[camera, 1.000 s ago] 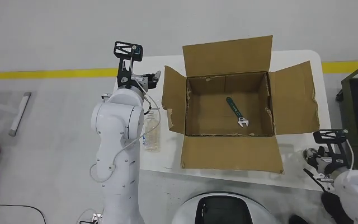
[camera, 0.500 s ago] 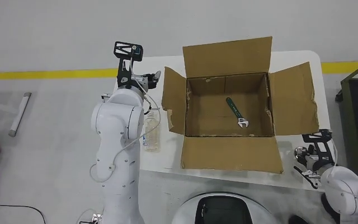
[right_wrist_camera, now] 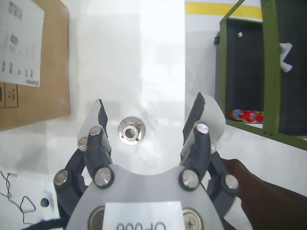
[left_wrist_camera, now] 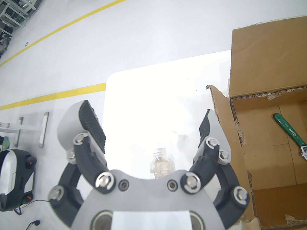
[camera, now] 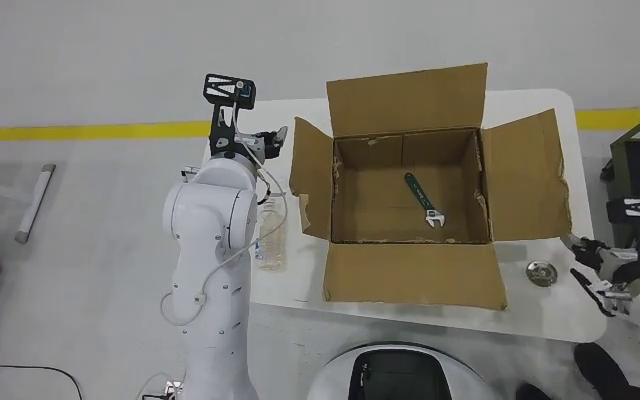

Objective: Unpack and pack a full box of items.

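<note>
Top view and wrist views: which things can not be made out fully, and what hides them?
Bottle: top view, partly under the left arm; left wrist view, the left gripper covers its lower part.
Wrench: left wrist view, head cut by the picture edge.
Red and blue thing in the green rack: right wrist view, too small to name.

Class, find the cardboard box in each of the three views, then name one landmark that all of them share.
Top view: box open in the middle, flaps spread.
Left wrist view: box beside the open left hand, wrench inside.
Right wrist view: box's labelled flap, apart from the metal disc.
Shared landmark: the yellow floor line.
</note>
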Robot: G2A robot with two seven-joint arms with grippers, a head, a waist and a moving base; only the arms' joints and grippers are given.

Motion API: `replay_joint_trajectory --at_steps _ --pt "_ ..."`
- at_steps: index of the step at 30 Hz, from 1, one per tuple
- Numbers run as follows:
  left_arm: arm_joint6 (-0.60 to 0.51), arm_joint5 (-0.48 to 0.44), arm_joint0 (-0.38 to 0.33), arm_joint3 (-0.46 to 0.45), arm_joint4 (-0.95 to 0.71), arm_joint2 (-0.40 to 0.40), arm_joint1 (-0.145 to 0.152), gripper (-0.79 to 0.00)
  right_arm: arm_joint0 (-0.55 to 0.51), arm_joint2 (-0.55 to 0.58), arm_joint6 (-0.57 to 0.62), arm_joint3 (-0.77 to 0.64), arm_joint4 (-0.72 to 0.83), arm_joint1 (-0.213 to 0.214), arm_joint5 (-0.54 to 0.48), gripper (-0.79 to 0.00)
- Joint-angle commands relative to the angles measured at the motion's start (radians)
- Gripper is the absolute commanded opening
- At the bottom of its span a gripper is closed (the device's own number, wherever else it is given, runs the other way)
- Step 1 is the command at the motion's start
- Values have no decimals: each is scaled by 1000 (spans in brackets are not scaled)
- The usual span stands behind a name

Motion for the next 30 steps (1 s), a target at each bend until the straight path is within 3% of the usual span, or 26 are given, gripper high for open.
replay_joint_trajectory --at_steps 1,3,12,16,20,25,26,28,30 --pt "0 0 0 0 0 0 0 0 23 18 -8 -29 3 1 25 -646" --pt "0 0 0 0 0 0 0 0 67 25 -41 -29 19 2 36 -782" --pt "0 0 0 0 0 0 0 0 334 -86 -109 -29 71 19 -38 -785" --pt "0 0 0 0 0 0 0 0 445 -228 -46 -29 66 26 -80 -785" --pt "0 0 0 0 0 0 0 0 503 -404 45 -28 25 24 -49 -785" --pt "0 0 0 0 0 0 0 0 582 -640 109 138 -122 16 -64 -785" --pt "0 0 0 0 0 0 0 0 610 -679 129 190 -147 14 -73 -760" --pt "0 0 0 0 0 0 0 0 668 -743 155 290 -205 7 -70 -640" --pt "0 0 0 0 0 0 0 0 730 -795 174 386 -208 -4 -58 -453"
